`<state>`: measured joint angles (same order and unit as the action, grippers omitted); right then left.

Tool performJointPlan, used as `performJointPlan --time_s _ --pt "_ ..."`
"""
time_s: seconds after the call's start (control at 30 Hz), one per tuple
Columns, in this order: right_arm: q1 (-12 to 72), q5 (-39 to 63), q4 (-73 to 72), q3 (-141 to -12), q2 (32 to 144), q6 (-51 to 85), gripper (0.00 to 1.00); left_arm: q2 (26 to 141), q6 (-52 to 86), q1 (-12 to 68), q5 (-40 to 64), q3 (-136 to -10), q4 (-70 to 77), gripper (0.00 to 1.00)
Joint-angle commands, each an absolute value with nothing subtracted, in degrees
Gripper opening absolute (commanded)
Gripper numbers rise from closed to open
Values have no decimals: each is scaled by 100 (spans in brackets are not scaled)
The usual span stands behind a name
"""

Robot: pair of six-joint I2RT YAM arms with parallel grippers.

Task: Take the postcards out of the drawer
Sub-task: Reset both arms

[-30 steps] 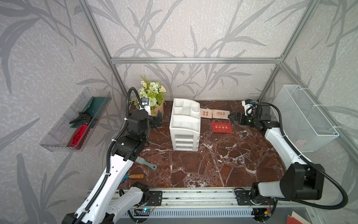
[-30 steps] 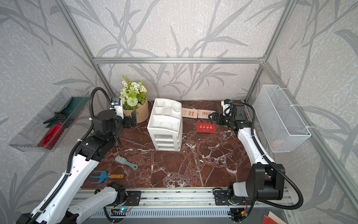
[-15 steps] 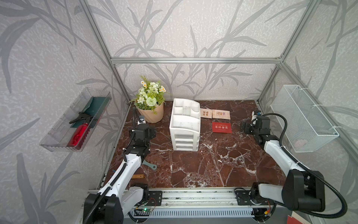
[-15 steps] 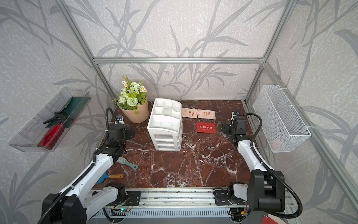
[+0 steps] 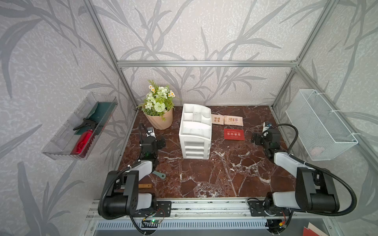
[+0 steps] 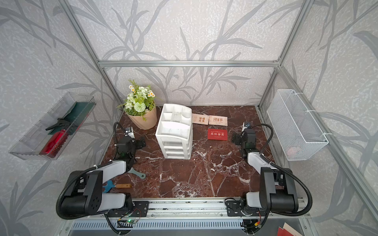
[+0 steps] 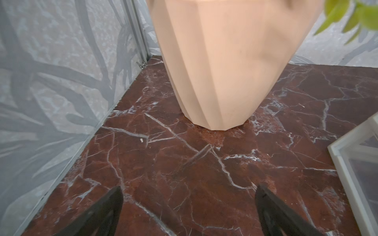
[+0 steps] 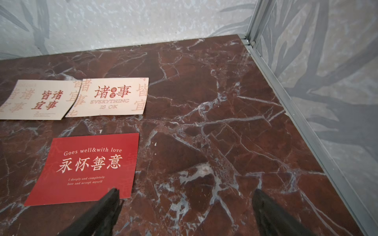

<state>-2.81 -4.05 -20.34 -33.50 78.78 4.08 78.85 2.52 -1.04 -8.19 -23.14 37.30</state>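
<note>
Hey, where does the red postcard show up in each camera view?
In a top view: red postcard on the table, right of the white drawer unit.
In a top view: red postcard, same spot.
Left wrist: not in it.
Right wrist: close by the open right gripper.
Shared landmark: two cream postcards just behind it.

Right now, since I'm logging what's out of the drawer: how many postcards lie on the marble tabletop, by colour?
Cream-beige rectangular paper postcards with red characters: 2
Red rectangular paper postcard with pale characters: 1
Total: 3
</note>
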Motion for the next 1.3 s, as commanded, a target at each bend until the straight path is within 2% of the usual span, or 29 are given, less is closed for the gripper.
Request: performJointPlan --time_s 0.0,0.17,0.3,0.37,0.53,0.83,0.93,1.27 --pt "-308 -166 -2518 -3174 7745 261 99 8153 180 -148 -499 -2295 4386 99" --pt "-299 327 -3796 -2525 7921 447 99 8456 167 -155 -478 -2272 4755 99" --pt "-291 561 -4801 -2313 8526 449 99 8779 124 -152 -335 -2282 4990 99" --pt "-256 841 -4376 -2474 8471 265 99 8888 189 -150 -453 -2185 5197 99" --pt "-164 1943 -4668 -2617 8855 -169 99 8979 203 -156 -597 -2161 5414 99" --pt "85 1569 -5145 -2311 8881 -463 99 8964 194 -143 -615 -2162 5379 99" --pt "124 1522 -5960 -2026 9129 -417 99 8960 202 -148 -615 -2164 5375 99" --pt "132 981 -5862 -2043 9106 -247 99 8962 196 -148 -616 -2167 5379 99"
